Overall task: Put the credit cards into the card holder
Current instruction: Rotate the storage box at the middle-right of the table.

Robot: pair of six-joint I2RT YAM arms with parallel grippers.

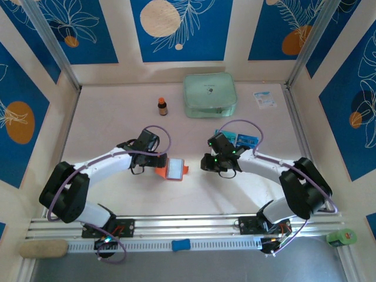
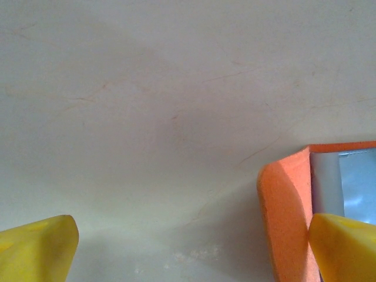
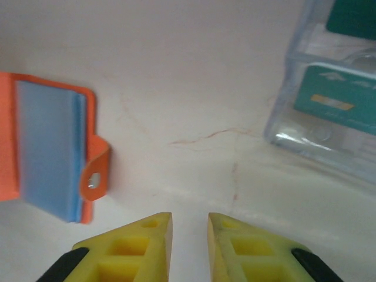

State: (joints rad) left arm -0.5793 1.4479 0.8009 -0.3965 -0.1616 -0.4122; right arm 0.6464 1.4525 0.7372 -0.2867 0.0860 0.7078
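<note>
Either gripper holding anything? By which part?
Nothing held. Left gripper wide open, one finger at the card holder's orange edge; right gripper narrowly open, empty.

A pale table (image 1: 111, 117) is seen from above, with blue flower walls set around it. The orange card holder (image 1: 174, 169) is laid open near the middle, and a light blue-grey inside is shown. The left gripper (image 1: 157, 164) is placed just beside it, on its left. The right gripper (image 1: 218, 166) is pointed down at the table, apart from the holder. The teal credit cards (image 1: 239, 140) are found just behind that gripper. Far back, a big green case (image 1: 210, 95) is set flat. A small brown bottle (image 1: 163, 107) is stood upright at its left, and a white paper slip (image 1: 264, 98) is laid at its right.
</note>
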